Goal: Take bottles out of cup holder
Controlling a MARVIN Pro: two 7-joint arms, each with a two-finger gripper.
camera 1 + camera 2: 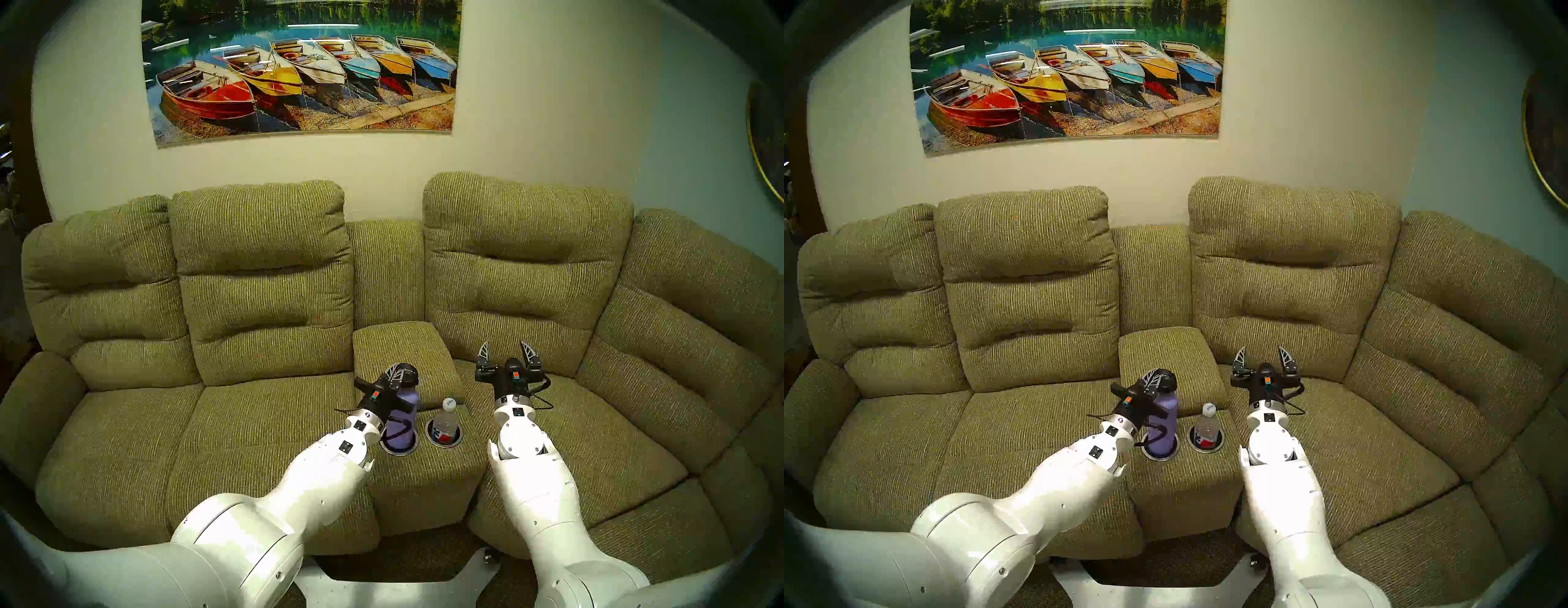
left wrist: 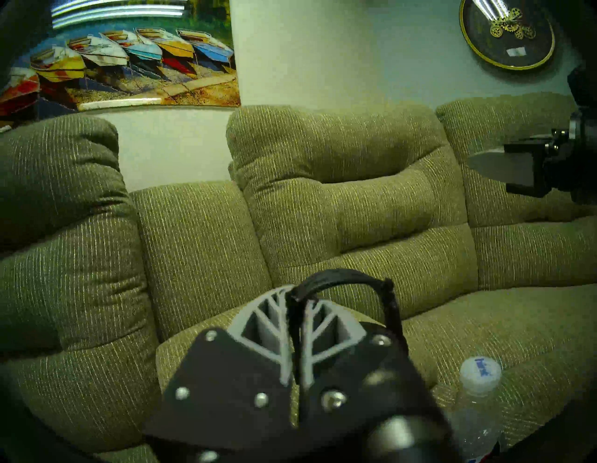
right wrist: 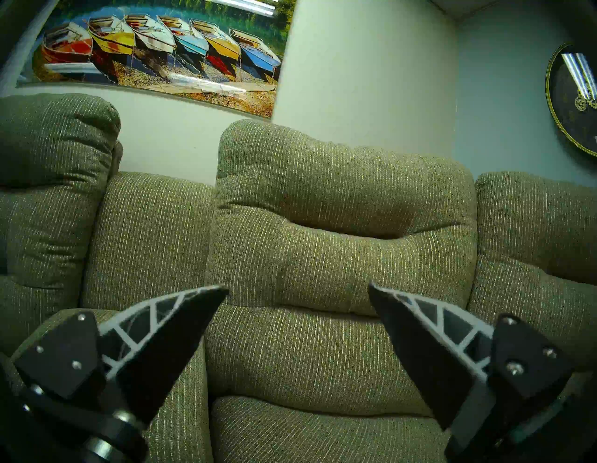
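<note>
The lavender flask with a black cap stands in the left well of the cup holder, its base still inside the silver rim. My left gripper is shut on the black carry loop at the flask's cap. The wrist view shows the loop pinched between the fingertips. The clear bottle with a white cap stands upright in the right well; it also shows in the left wrist view. My right gripper is open and empty above the right seat, right of the bottle.
The wells sit in the olive console between two sofa seats. A padded armrest lid lies just behind the wells. Sofa backrests rise behind. A boat picture hangs on the wall.
</note>
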